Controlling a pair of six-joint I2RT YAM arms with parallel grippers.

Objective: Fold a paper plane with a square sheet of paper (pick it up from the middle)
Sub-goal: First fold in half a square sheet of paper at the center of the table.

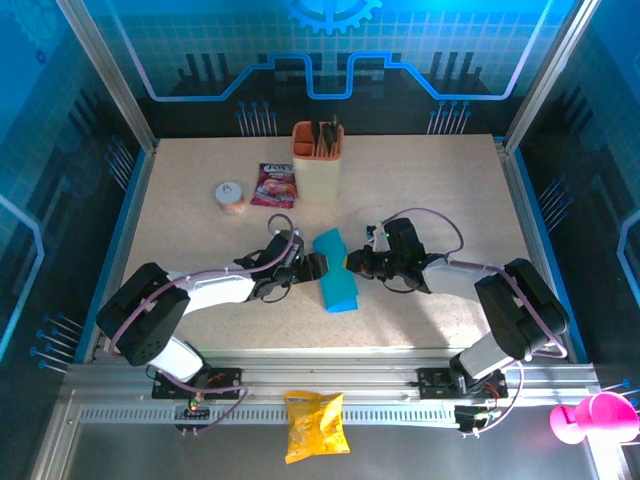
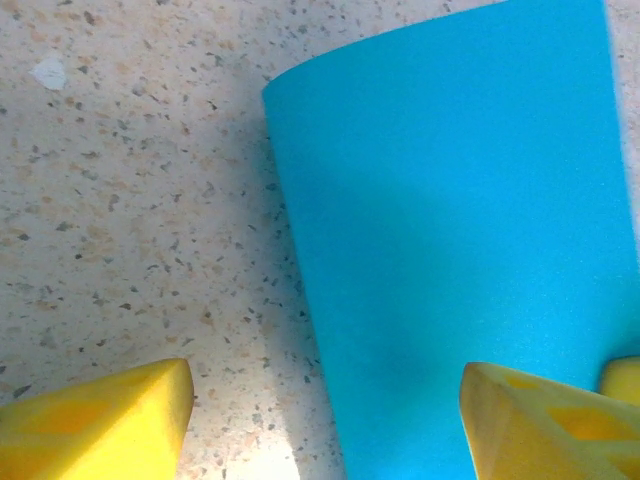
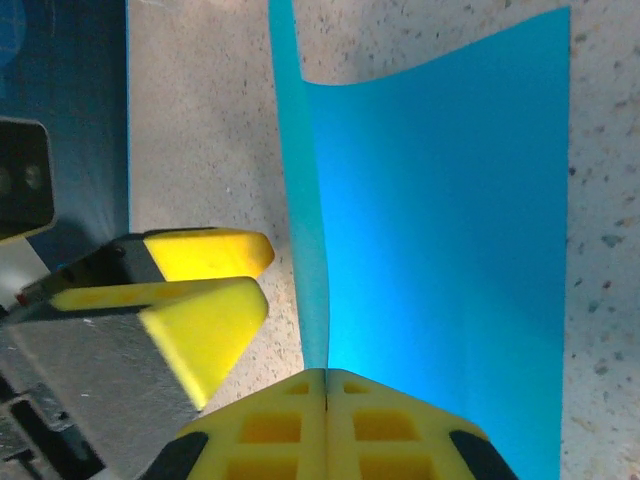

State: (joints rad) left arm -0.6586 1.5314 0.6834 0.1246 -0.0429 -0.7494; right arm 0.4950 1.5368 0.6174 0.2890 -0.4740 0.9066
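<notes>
Both claws meet at the sheet of paper (image 1: 337,287), mid-frame.
Right claw (image 3: 326,378) pinches its raised fold; left claw (image 2: 325,388) is spread over the table (image 1: 450,200).

The left arm (image 1: 215,290) and the right arm (image 1: 465,270) look alike: bulky matte-black joint housings linked by smooth white shells. Thin lilac cables (image 1: 425,213) loop along each arm. The fingers (image 2: 100,425) are bright yellow wedges moulded with square pockets, set on grey and black mounts. The bases (image 1: 195,383) are black.
</notes>
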